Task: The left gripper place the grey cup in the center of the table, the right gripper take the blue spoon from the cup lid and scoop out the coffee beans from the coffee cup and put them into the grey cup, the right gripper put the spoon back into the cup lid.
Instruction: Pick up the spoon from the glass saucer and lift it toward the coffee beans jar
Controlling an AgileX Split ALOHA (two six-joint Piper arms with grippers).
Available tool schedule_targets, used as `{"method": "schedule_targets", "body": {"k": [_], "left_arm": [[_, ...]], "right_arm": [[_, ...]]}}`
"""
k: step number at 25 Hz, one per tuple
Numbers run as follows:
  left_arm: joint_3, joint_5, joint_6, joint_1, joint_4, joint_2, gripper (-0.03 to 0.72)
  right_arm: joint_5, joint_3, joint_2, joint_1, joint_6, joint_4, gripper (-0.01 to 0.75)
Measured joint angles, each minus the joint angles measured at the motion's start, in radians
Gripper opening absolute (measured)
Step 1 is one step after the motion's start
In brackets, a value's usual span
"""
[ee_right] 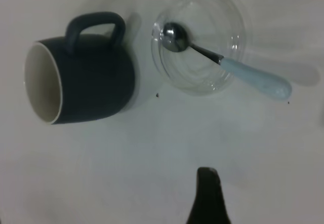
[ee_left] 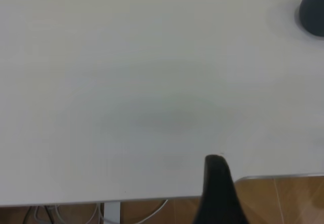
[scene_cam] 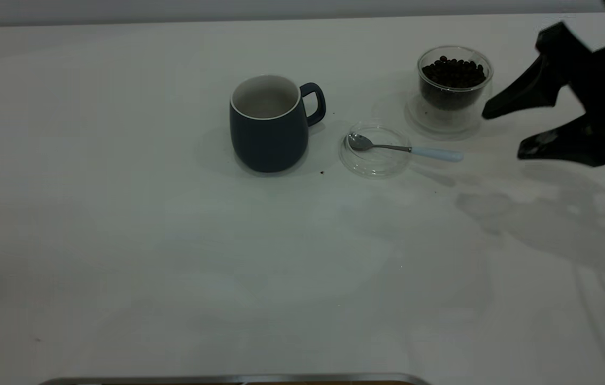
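While right gripper (scene_cam: 501,129) hovers wide-jawed | blue spoon (scene_cam: 406,149) on cup lid (scene_cam: 375,151) just beside, untouched | left jaws: open

Dim, flat light washes the table (scene_cam: 120,256) grey-green. The right gripper (scene_cam: 505,131) throws a soft, sprawling shadow toward the near edge. Both wrist views look hazy, their near fingers blurred.

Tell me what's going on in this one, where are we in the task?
The grey cup already stands upright mid-table, empty. The right gripper hangs open at the table's right side, holding nothing, beside the coffee cup full of coffee beans. The blue spoon lies untouched, its bowl in the cup lid and its handle sticking out over the rim. The left gripper sits back near the table edge.
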Motion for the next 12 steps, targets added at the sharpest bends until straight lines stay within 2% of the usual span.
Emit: {"method": "schedule_targets", "body": {"k": [12], "left_arm": [[0.0, 0.0, 0.002, 0.0, 0.0, 0.0, 0.592]], "right_arm": [[0.116, -0.19, 0.27, -0.002, 0.026, 0.0, 0.623]]}}
